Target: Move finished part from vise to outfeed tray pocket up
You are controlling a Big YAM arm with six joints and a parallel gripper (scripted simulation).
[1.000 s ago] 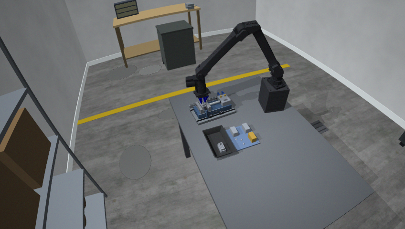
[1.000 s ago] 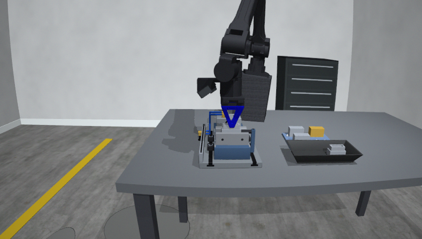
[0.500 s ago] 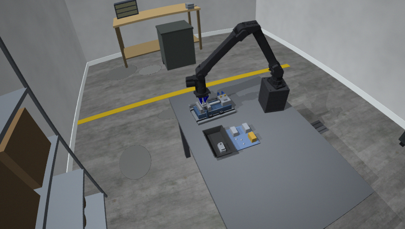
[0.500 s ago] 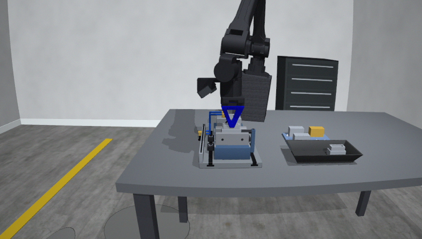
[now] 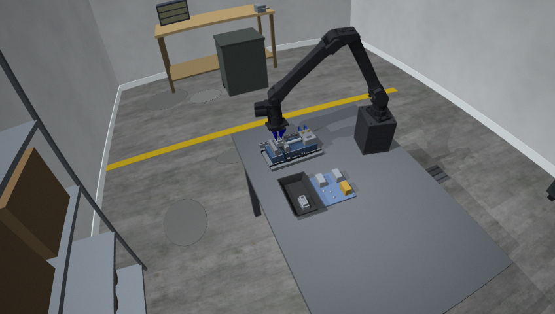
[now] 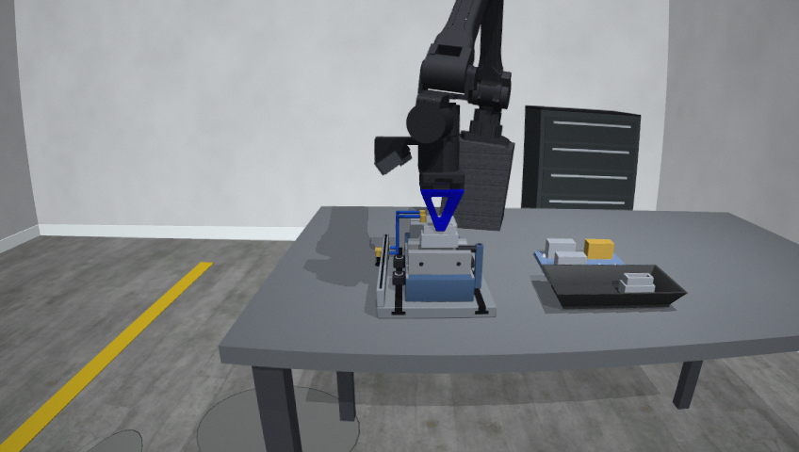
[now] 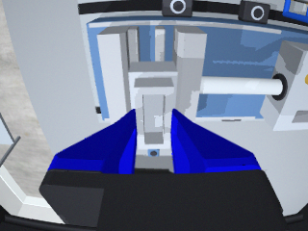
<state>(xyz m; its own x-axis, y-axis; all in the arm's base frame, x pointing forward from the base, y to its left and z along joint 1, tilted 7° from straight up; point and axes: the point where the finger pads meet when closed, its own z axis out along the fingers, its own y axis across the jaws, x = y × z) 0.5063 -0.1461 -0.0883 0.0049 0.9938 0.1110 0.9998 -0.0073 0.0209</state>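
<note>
While tool (image 7: 154,138) grips part (image 7: 153,112), tray (image 5: 290,184) holds another

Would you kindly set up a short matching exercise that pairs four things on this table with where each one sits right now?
Things:
1. gripper
2. outfeed tray
3. yellow block
4. vise

Places or states:
A. on the blue plate behind the tray
B. shut on the finished part
C. holds one grey part already
D. on a grey base plate under the arm

Pairs: 1-B, 2-C, 3-A, 4-D
</note>
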